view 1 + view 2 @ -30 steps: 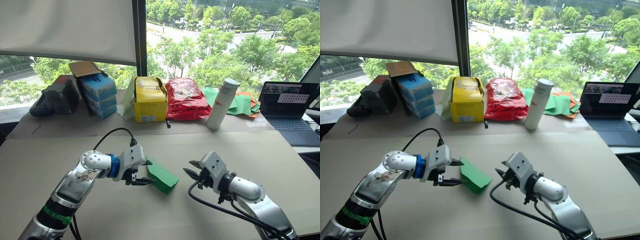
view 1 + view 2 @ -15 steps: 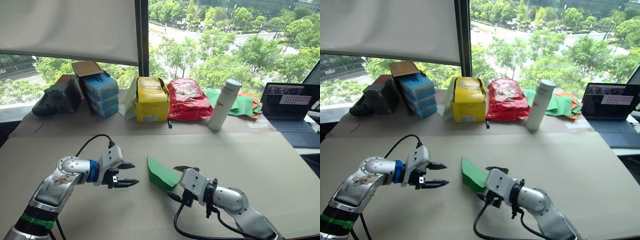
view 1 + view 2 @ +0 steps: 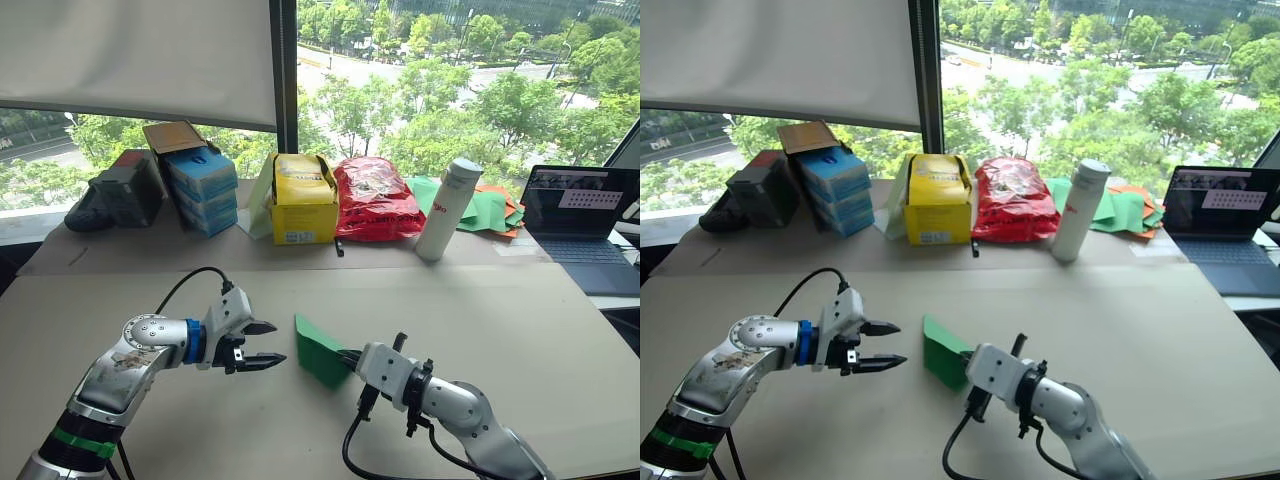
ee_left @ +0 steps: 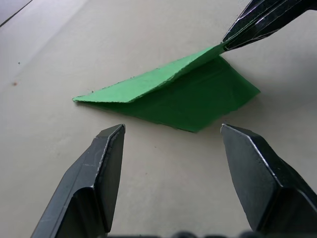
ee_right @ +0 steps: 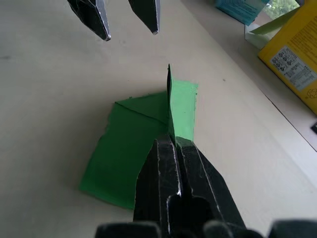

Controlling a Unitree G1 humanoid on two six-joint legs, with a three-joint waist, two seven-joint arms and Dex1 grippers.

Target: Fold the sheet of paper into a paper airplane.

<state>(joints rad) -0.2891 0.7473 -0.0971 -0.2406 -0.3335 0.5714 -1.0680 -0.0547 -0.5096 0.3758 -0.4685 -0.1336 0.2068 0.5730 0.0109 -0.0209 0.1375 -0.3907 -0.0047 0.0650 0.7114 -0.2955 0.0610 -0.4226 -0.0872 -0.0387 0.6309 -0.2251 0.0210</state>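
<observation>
The sheet of paper (image 3: 318,350) is bright green and partly folded. It lies on the tan table (image 3: 500,310) with one flap (image 4: 153,84) raised along a crease. My right gripper (image 3: 350,357) is shut on the paper's right edge, its fingertips (image 5: 171,144) pinching the upright flap. My left gripper (image 3: 272,343) hovers open just left of the paper, apart from it, with nothing between its fingers (image 4: 106,163). The pointed end of the paper faces the left gripper.
Along the table's back stand blue boxes (image 3: 200,185), a yellow box (image 3: 300,197), a red bag (image 3: 372,197) and a white bottle (image 3: 445,208). A heap of green and orange sheets (image 3: 487,208) and a laptop (image 3: 580,215) lie at the back right.
My right gripper came in from the right and shut on the paper's edge. My left gripper drew back left, then edged slightly toward the paper, staying open.
</observation>
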